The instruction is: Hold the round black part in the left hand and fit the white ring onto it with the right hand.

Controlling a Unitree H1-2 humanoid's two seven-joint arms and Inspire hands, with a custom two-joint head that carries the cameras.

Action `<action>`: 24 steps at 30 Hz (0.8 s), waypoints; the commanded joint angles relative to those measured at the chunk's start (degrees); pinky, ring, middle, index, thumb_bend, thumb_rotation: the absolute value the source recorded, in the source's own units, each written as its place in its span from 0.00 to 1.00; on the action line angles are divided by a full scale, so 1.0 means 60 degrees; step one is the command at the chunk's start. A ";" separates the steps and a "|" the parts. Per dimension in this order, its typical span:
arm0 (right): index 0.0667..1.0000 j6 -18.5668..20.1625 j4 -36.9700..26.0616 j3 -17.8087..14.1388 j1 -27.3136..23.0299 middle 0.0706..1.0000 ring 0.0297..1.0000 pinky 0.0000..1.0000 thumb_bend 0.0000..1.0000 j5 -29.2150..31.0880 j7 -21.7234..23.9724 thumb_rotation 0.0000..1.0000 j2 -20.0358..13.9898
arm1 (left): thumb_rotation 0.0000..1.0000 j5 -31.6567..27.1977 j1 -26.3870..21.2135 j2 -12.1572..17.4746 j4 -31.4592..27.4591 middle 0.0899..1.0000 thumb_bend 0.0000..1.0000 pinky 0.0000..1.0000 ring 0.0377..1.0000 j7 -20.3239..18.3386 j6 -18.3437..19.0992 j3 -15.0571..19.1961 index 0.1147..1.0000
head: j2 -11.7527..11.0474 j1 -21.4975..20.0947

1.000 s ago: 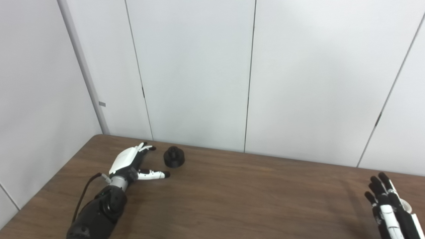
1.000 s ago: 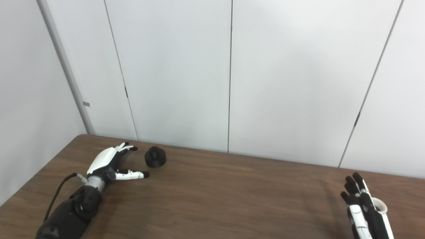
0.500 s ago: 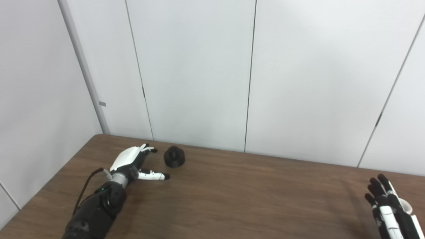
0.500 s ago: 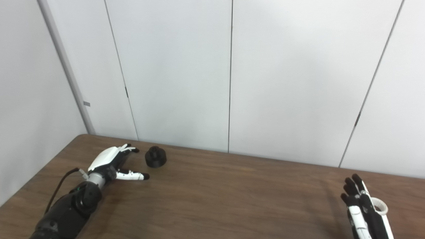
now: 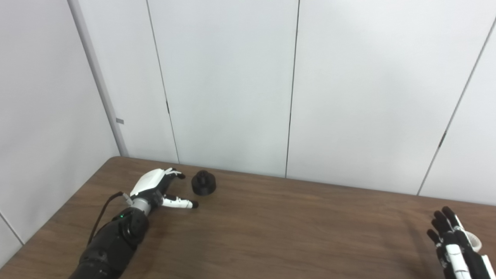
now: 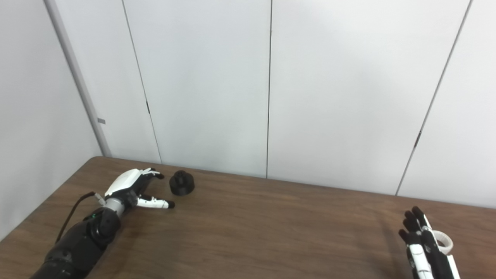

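Over the last second the left hand [image 5: 153, 186] has been carried a little forward, its spread, empty fingers [image 5: 179, 175] now just beside the round black part [image 5: 204, 183]; a grasp is judged imminent. The right hand [image 5: 455, 248] has sunk slightly, fingers extended and holding nothing, the white ring [image 6: 443, 240] lying just past them. Only bare table [image 5: 290, 232] lies between; nothing obstructs.

Left hand [image 5: 155, 188] is spread out on the brown table [image 5: 271, 228], just beside the round black part [image 5: 203, 183] but not touching. Right hand [image 5: 455, 246] sits far right, fingers apart, white ring [image 5: 476, 242] peeking out behind it.
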 commanded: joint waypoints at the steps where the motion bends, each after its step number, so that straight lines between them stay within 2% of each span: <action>1: 0.94 -0.0055 0.0070 -0.0063 0.0384 0.94 0.96 0.94 0.47 0.0166 0.0003 0.68 0.0130 | 0.50 -0.0052 -0.0631 0.0371 -0.0026 0.97 1.00 1.00 1.00 0.0090 -0.0232 0.0037 0.81 | 0.0020 -0.0007; 9: 0.93 0.0172 -0.0253 -0.0045 0.0503 0.93 0.95 0.93 0.54 0.0054 -0.0117 0.69 0.0134 | 0.51 0.0087 -0.0839 0.0308 0.0099 0.96 1.00 0.98 0.98 0.0049 -0.0090 -0.0179 0.80 | 0.0075 -0.0086; 24: 0.93 0.0402 -0.0814 0.0029 0.0687 0.93 0.95 0.92 0.51 -0.0235 -0.0262 0.70 0.0192 | 0.49 -0.0027 -0.1275 0.0039 0.0890 0.96 1.00 0.99 0.99 0.0095 -0.0340 -0.0475 0.78 | 0.0203 -0.0204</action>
